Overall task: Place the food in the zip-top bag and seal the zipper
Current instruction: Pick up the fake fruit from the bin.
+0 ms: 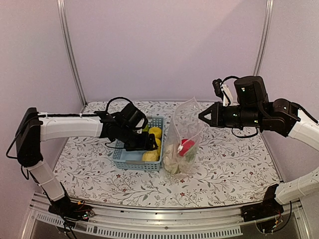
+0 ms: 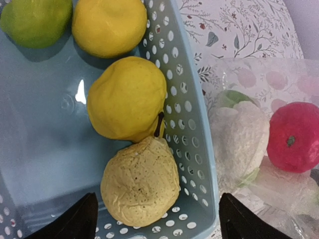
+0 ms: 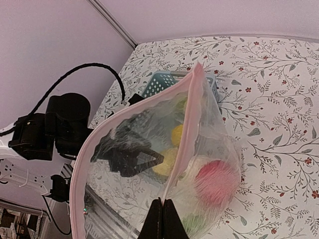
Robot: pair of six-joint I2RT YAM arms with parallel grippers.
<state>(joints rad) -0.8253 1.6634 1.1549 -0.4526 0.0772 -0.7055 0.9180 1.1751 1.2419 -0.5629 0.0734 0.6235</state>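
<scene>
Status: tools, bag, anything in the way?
Left tool open over basket. Right tool shut on zip-top bag rim, mouth unsealed. Tomato bagged, other food in basket. Nothing in the way seen.

White-and-black arms (image 1: 70, 127), possibly green LEDs (image 1: 242, 90)

On the floral-printed tabletop (image 1: 224, 169), a light-blue perforated plastic basket (image 1: 130, 163) sits just left of an upright crinkly transparent zip-top bag (image 1: 188, 119). Along the basket's right side lie yellow toy foods (image 1: 155, 132). Inside the bag, a white toy cauliflower (image 1: 173, 160) lies on the basket side of a red toy tomato (image 1: 186, 146).
</scene>
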